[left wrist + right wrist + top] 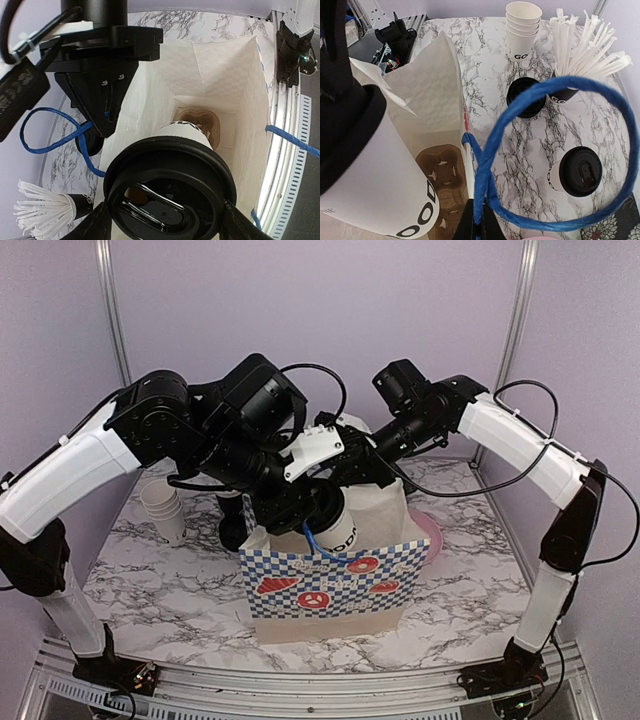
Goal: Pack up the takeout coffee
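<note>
My left gripper (300,502) is shut on a takeout coffee cup (338,525), white with a black lid and black lettering. It holds the cup tilted over the open mouth of the checkered paper bag (335,585). In the left wrist view the lid (170,195) fills the space between my fingers (92,225), above a brown cup carrier (202,122) on the bag's floor. My right gripper (481,222) is shut on the bag's blue rope handle (485,165) at the back rim. A second lidded coffee cup (577,172) stands on the table behind the bag.
A stack of white cups (522,27) (163,505), a black cup of white straws (585,55) and a loose black lid (525,97) stand on the marble table. A pink plate (428,530) lies right of the bag. Metal frame posts stand at the back corners.
</note>
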Controlling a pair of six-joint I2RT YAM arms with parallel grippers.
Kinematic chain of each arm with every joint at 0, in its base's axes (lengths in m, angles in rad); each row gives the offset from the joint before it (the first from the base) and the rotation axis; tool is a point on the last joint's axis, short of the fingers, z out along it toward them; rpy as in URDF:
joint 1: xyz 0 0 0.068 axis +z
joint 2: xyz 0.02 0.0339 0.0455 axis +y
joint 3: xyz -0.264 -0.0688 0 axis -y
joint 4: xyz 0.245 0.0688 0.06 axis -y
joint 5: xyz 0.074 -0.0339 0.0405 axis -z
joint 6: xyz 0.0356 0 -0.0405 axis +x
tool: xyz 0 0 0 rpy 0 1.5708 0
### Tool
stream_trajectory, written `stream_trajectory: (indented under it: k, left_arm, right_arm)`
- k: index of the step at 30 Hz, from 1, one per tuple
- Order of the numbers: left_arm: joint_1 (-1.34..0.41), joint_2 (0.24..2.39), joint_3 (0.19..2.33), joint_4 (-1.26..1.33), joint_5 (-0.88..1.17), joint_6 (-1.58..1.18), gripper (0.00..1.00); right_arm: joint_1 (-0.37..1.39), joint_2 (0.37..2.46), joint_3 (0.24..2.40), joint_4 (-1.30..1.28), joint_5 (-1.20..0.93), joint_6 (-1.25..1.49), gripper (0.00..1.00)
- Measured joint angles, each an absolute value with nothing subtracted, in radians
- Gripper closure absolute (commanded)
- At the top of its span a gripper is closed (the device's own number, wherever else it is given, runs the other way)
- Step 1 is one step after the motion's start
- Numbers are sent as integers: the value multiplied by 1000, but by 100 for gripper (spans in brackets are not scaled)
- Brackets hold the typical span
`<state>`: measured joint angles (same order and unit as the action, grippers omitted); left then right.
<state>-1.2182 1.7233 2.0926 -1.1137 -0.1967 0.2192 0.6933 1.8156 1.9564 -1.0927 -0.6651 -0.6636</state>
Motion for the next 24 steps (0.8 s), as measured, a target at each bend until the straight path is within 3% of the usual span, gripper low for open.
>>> stream_trajectory:
  k: [12, 17, 24]
  left_arm:
    - [-1219, 1841, 2059, -1122, -214, 227, 44]
    - [-1245, 1840, 2027, -1128, -253, 211, 44]
    - [-1352, 1835, 1932, -1160, -321, 134, 46]
  right_arm:
    - [701, 1782, 1952, -1089, -698, -628, 100]
    - [714, 1738, 1938, -1091, -722, -607, 81]
    - [702, 1689, 1944, -1102, -780, -586, 68]
